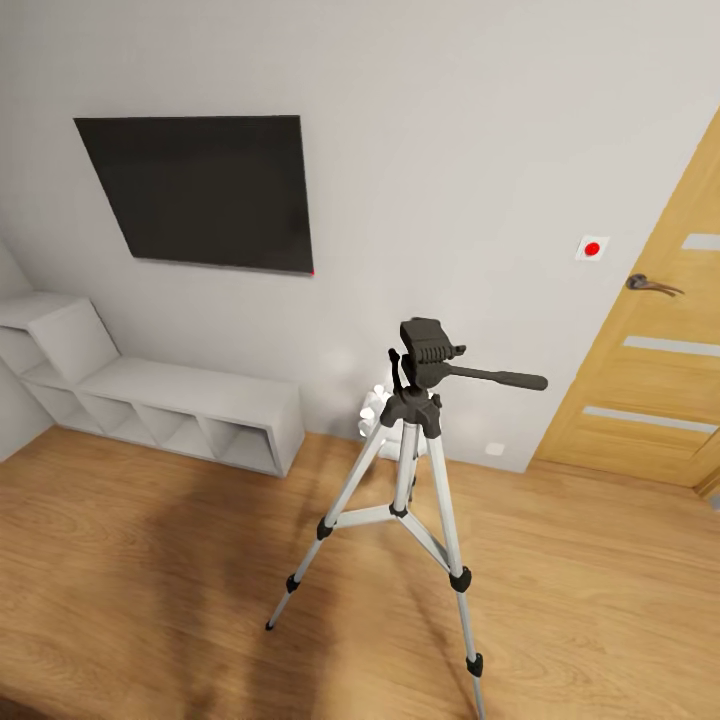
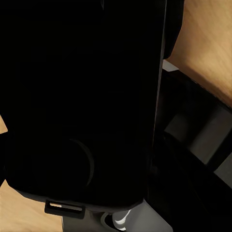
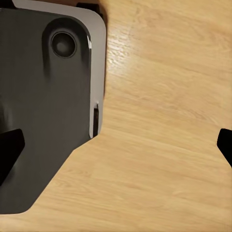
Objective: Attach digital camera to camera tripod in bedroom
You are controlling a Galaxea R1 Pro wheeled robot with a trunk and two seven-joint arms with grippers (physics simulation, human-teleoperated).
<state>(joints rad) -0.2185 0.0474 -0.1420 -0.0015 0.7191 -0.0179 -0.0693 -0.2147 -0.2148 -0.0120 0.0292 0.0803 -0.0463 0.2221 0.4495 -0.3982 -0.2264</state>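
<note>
Camera tripod (image 1: 405,480) upright on wood floor (image 1: 150,560), near the wall by the oak door (image 1: 650,380); pan handle (image 1: 495,377) points toward door. Head plate bare, camera not mounted. Right tool (image 3: 116,145) wide open, empty, over floor. Left tool: can't tell, view dark.
</note>
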